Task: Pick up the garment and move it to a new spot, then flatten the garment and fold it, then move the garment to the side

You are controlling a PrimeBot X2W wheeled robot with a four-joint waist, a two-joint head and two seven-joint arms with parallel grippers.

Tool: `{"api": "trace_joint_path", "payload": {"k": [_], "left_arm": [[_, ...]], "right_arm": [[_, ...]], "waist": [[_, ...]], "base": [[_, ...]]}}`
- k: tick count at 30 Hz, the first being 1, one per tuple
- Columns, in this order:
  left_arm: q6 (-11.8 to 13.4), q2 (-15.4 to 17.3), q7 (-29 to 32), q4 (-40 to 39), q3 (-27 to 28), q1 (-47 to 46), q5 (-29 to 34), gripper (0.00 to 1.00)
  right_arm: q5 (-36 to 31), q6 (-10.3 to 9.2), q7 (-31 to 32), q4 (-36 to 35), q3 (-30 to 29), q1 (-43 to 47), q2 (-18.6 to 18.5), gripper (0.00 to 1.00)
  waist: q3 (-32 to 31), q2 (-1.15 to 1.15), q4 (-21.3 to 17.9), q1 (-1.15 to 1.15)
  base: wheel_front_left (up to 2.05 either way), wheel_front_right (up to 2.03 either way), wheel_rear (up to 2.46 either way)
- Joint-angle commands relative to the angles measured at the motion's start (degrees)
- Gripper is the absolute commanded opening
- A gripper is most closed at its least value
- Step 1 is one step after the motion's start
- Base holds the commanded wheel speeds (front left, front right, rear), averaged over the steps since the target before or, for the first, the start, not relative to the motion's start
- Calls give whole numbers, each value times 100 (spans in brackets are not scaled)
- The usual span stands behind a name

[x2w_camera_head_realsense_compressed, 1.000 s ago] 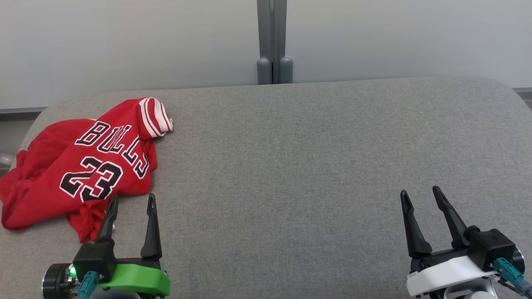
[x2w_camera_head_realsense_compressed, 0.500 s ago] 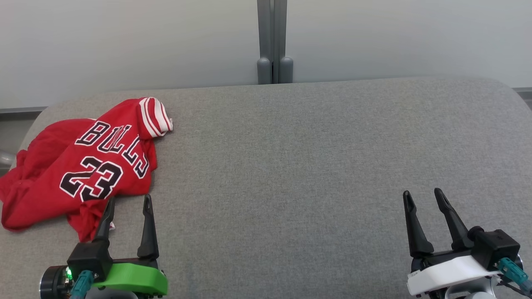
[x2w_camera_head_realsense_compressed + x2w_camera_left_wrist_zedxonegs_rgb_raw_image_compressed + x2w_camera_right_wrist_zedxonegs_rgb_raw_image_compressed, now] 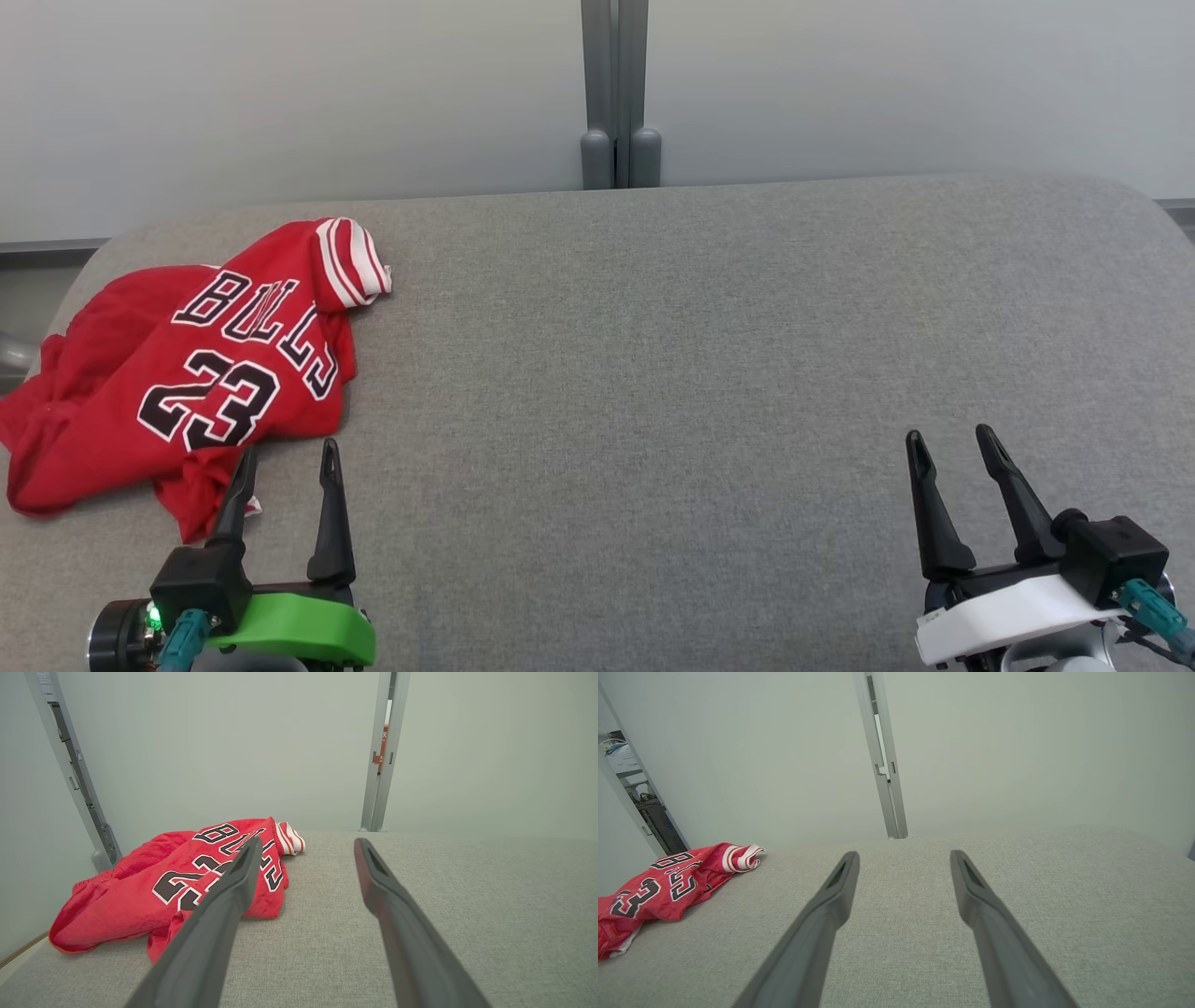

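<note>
The garment [image 3: 187, 373] is a red jersey with black "BULLS 23" lettering and a red-and-white striped trim, lying crumpled at the far left of the grey table [image 3: 700, 373]. My left gripper [image 3: 288, 454] stands open just in front of the jersey's near edge, its left finger over the cloth's hem. In the left wrist view the garment [image 3: 154, 886] lies ahead and to the left of the spread fingers [image 3: 233, 882]. My right gripper [image 3: 950, 439] is open and empty at the lower right, far from the cloth. The right wrist view shows the garment [image 3: 663, 882] far left.
A pale wall with a grey vertical post [image 3: 614, 93] runs behind the table's far edge. The jersey's left side hangs near the table's rounded left edge [image 3: 56, 289].
My left gripper has drawn back slightly toward me and to the left. The right gripper has barely shifted. The garment lies as before.
</note>
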Motion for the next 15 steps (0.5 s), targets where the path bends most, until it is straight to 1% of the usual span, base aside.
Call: {"api": "trace_joint_path", "payload": {"k": [1, 8, 15], "left_arm": [[22, 50, -38, 23, 0, 57, -44, 100], [60, 113, -51, 45, 35, 80, -59, 100], [82, 186, -50, 44, 53, 109, -92, 100]], "right_arm": [[21, 0, 7, 8, 1, -11, -1, 100], [43, 0, 10, 24, 53, 24, 14, 100], [74, 0, 13, 49, 84, 67, 7, 100]], "waist": [[-1, 0, 18, 0], [-23, 0, 191, 0], [-45, 0, 532, 0]], "base": [[0, 0, 0], [0, 0, 0], [0, 0, 0]]}}
